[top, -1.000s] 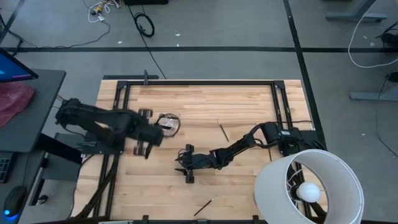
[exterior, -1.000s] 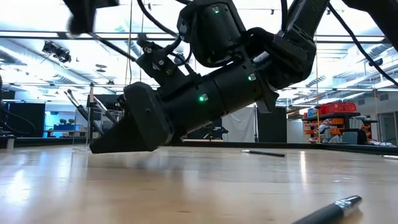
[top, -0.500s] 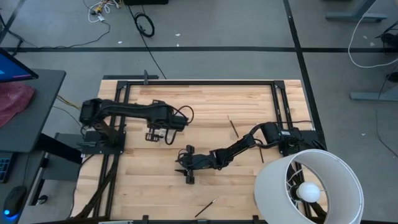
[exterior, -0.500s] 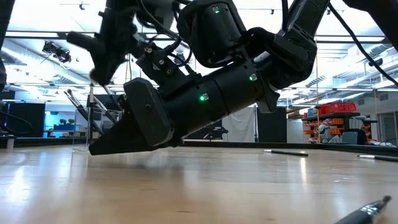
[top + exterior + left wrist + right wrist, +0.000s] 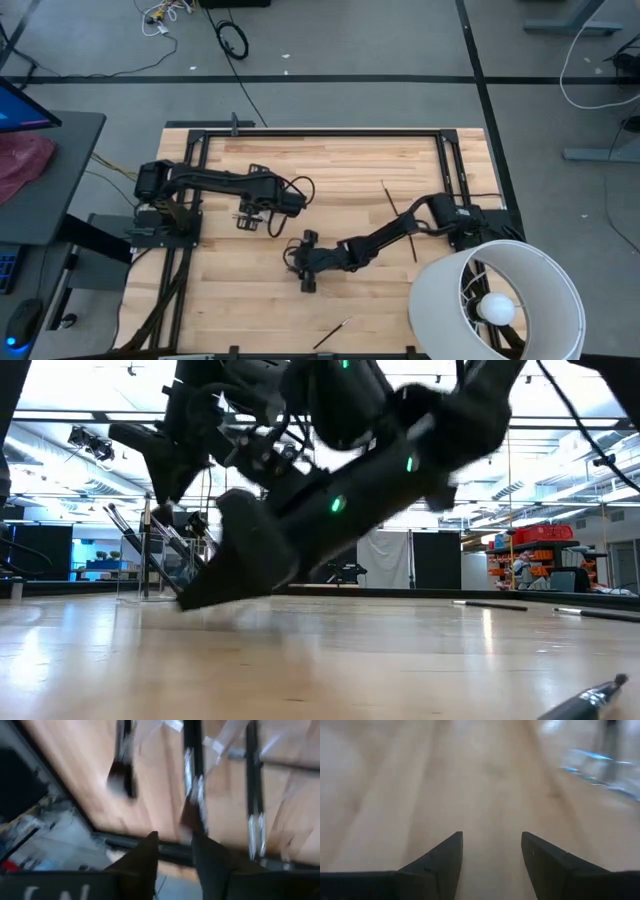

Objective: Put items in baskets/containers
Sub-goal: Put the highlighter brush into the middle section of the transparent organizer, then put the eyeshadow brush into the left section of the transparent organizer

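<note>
Brush [image 5: 592, 697] tip at lower right of the low view, lying on the table [image 5: 330, 300]; it has slid further toward the frame edge than one second back. In the high view a brush [image 5: 329, 333] lies near the bottom edge of the table, unchanged.

Right gripper [image 5: 303, 262] low over the table centre, arm stretched leftward from the right side. Fingers [image 5: 442, 857] apart with only bare wood between them; nothing held. Versus half a second ago the gripper head sits about where it was in the high view, and in the low view the arm is more steeply tilted.

Left gripper [image 5: 250, 211] at upper left of centre, almost where it was half a second ago; one second ago it was further left. Its fingers [image 5: 145, 857] stand slightly parted, gripping nothing. Blurred brushes inside clear container [image 5: 220, 745] lie beyond them.

Two loose brushes, brush A [image 5: 388, 196] and brush B [image 5: 411, 245], at right of centre; both have shifted rightward since earlier.

White lamp shade [image 5: 496, 302] at lower right.
</note>
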Controlling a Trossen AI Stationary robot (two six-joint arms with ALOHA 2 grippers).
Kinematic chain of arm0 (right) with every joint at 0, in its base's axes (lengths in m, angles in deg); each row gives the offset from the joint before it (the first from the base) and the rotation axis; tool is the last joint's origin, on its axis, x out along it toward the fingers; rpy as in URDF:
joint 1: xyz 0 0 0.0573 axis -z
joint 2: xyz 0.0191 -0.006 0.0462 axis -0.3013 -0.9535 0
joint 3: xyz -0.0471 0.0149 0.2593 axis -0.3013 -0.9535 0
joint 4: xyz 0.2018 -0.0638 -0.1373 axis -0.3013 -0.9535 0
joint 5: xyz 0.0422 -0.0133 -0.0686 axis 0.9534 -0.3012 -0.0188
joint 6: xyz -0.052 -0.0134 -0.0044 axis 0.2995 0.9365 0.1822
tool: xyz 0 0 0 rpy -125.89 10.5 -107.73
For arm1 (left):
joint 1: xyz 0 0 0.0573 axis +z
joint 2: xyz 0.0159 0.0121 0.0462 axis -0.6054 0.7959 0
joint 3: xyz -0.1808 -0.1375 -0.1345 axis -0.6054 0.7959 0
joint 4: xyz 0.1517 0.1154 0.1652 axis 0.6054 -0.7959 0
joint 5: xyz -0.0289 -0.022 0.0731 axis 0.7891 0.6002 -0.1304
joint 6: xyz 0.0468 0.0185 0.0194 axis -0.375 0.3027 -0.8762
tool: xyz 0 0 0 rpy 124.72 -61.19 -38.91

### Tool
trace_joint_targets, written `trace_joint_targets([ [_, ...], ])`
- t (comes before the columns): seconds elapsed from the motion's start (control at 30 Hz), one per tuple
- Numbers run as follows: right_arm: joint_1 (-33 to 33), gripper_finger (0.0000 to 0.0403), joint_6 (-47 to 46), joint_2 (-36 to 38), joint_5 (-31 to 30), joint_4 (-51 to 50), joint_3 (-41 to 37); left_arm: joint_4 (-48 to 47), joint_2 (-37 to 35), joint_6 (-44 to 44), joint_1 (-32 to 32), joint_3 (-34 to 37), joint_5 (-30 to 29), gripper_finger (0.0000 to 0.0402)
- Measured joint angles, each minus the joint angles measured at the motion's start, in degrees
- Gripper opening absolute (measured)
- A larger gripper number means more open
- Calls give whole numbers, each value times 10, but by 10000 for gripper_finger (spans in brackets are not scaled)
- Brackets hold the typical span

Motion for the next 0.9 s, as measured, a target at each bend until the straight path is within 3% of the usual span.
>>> trace_joint_targets([
  [0.2, -7, 206, -36, 119, -125, -259, 0, -6, -25, 16, -13, -27, -41, 162],
  [0.4, -15, 206, -87, 225, -282, -474, 0, -3, -75, 46, -23, -91, -60, 167],
  [0.47, -12, 206, -146, 251, -318, -575, 0, 5, -89, 63, -23, -110, -60, 167],
  [0.63, 21, 206, -400, 294, -341, -802, -38, 30, -125, 87, -23, -131, -60, 167],
  [0.77, 53, 206, -518, 338, -315, -815, -143, 55, -131, 86, -23, -130, -60, 167],
  [0.9, 103, 206, -542, 392, -285, -793, -245, 77, -126, 62, -22, -130, -60, 167],
])
